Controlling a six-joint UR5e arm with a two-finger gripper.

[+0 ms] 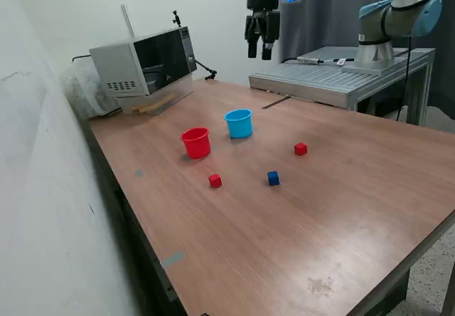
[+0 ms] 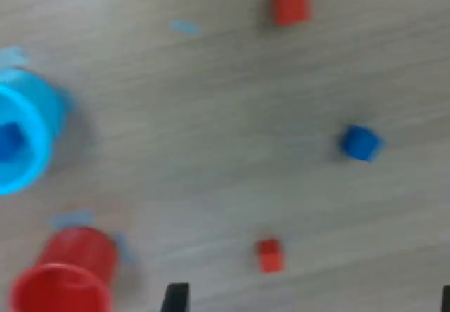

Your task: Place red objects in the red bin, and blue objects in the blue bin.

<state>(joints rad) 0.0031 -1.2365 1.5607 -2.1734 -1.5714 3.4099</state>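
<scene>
End effector: the end effector (image 1: 261, 45) hangs high above the far side of the bench (image 1: 341, 209), well clear of everything on it; its two fingers point down with a wide gap between them and nothing in that gap.
Red bin: the red bin (image 1: 195, 143) stands upright on the bench, well below the end effector and toward the exterior view's left of it; in the wrist view (image 2: 63, 277) its inside cannot be made out.
Blue bin: the light-blue bin (image 1: 239, 123) stands upright near the red bin, on the exterior view's right of it, and is the item closest to lying under the end effector.
Blue cube in bin: the wrist view shows a dark blue cube (image 2: 10, 142) lying inside the blue bin (image 2: 21, 140).
Blue cube on bench: a second dark blue cube (image 1: 273, 178) (image 2: 360, 143) sits on bare wood, nearer the camera than both bins, well apart from the end effector.
Red cube, left: one red cube (image 1: 215, 181) (image 2: 269, 255) lies in front of the red bin, beside the loose blue cube but not touching it.
Red cube, right: the other red cube (image 1: 301, 149) (image 2: 291, 6) lies toward the exterior view's right of the blue bin, apart from the rest.
Background: a microwave (image 1: 146, 63) sits at the far left corner of the bench.
</scene>
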